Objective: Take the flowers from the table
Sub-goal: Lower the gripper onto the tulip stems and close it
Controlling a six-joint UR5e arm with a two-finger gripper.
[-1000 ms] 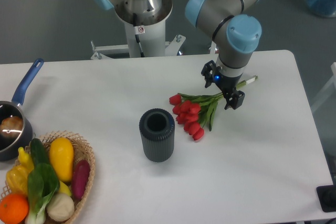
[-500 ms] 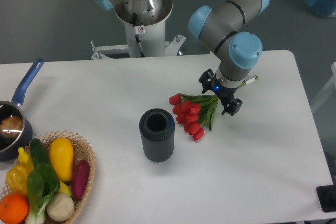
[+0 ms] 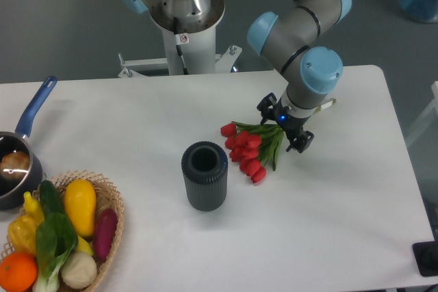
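I have the black two-finger hand [image 3: 285, 128] low over the stems of the bunch of red tulips with green leaves and pale green stems [image 3: 250, 147], which lies flat on the large white rounded-corner counter [image 3: 137, 114], right of centre and towards the far edge. The blooms point towards the counter's middle and the stem ends run back under the wrist towards the far right corner. The fingers stand apart, one on each side of the stem bundle, and I see nothing clamped yet.

To do this step well, I judge I should settle the fingers astride the tied part of the stems, close to the counter, then close gently (thin stems crush or slip out easily). Gripping just behind the leaves should keep the heavy bloom end from drooping too much when I lift. I would raise straight up and slowly, watching that no stem is left outside the fingers.

A dark ribbed cylindrical vase [image 3: 204, 175] stands upright just beside the blooms, on their left, its open mouth looking empty. At the near left corner a woven wicker basket [image 3: 113, 196] holds yellow, purple, orange and leafy green produce. A dark saucepan with a blue handle [image 3: 20, 155] at the left edge holds something brownish that I cannot identify.
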